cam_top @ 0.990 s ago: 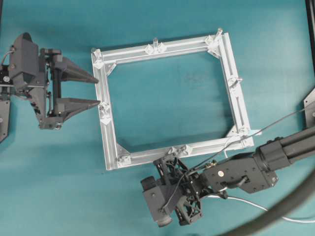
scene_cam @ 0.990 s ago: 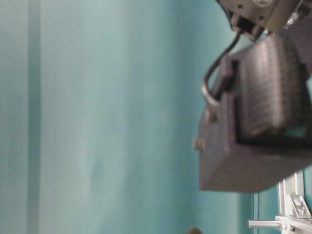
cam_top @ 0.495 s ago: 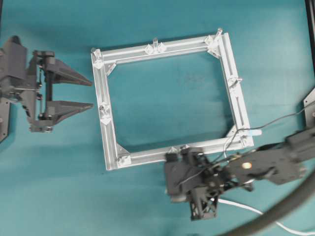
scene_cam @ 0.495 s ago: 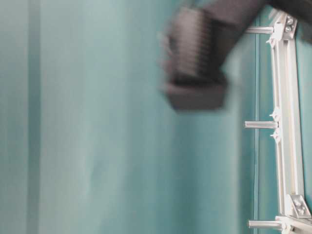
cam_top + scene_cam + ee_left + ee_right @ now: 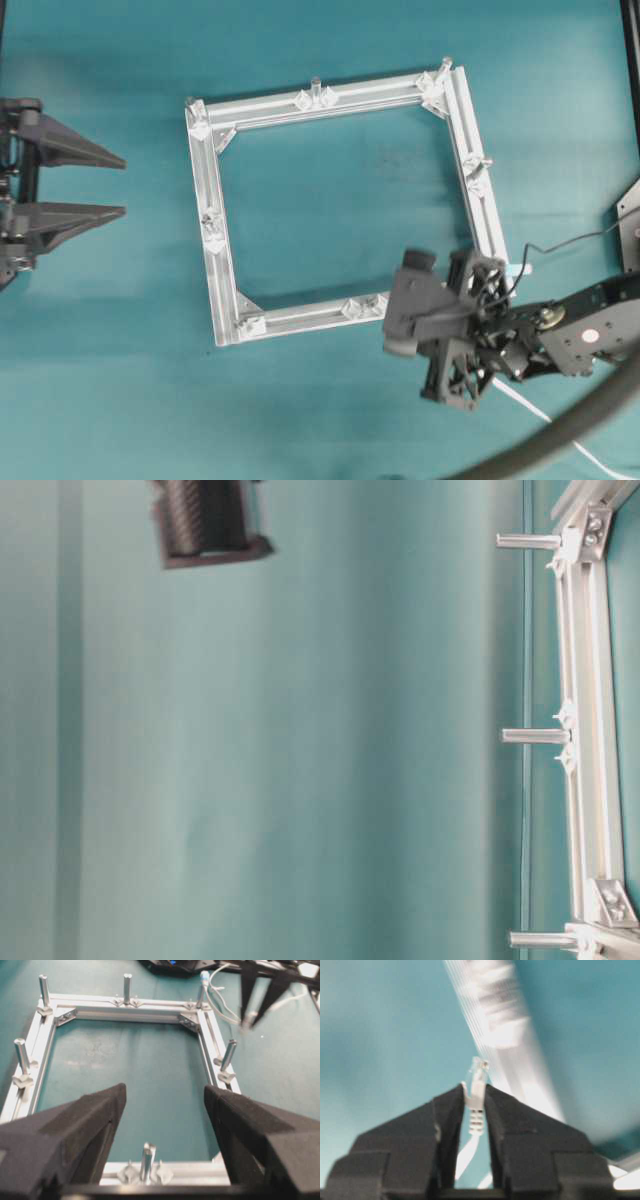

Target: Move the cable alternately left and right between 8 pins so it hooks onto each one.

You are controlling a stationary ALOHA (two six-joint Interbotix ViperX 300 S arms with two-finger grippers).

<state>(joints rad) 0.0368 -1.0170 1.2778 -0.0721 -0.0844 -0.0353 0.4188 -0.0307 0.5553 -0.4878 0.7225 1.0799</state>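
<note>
The silver frame (image 5: 225,260) lies flat on the teal table and carries small upright pins (image 5: 315,86) (image 5: 127,985) (image 5: 535,736) along its bars. My right gripper (image 5: 462,330) hovers by the frame's near right corner, fingers pointing down, and is shut on the pale plug (image 5: 477,1094) of the white cable (image 5: 525,405). In the left wrist view the right gripper (image 5: 249,1020) hangs beyond the frame's far right corner, with cable (image 5: 220,1010) looping beside it. My left gripper (image 5: 122,185) is open and holds nothing, well left of the frame, and faces the frame's left-bar pin (image 5: 147,1157).
A thick dark hose (image 5: 560,430) curves across the bottom right corner. A thin grey arm wire (image 5: 560,240) runs off to the right edge. Bare teal table (image 5: 340,200) shows inside the frame and between the left gripper and the frame.
The right gripper has swung right along the frame's near bar to its right corner and risen, carrying the cable. The left gripper has drawn back to the left, staying open.
</note>
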